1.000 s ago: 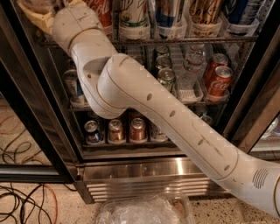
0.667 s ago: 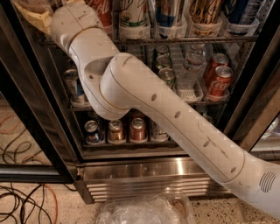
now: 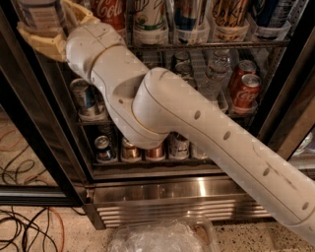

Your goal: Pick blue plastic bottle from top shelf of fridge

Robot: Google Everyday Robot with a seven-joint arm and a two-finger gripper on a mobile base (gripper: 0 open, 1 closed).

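Note:
The blue plastic bottle [image 3: 40, 12] shows only its pale bluish-white label at the top left corner; its cap is cut off by the frame. My gripper [image 3: 58, 28] is shut on it, one tan finger [image 3: 43, 44] below and to the left, the other on its right. The bottle hangs in front of the fridge's black door frame [image 3: 29, 123], left of the top shelf [image 3: 206, 45]. On that wire rack stand a red Coca-Cola bottle [image 3: 110, 12] and several other tall bottles. My white arm [image 3: 197, 133] crosses the fridge opening.
Cans and a small water bottle [image 3: 216, 74] fill the middle rack, with red Coke cans [image 3: 244, 86] at the right. More cans [image 3: 103, 148] stand on the lowest rack above the steel base [image 3: 172, 194]. Cables [image 3: 24, 229] lie on the floor left; a plastic bag [image 3: 160, 237] sits below.
The gripper has come slightly down and outward with the bottle, so the label now shows. The elbow has shifted a little right.

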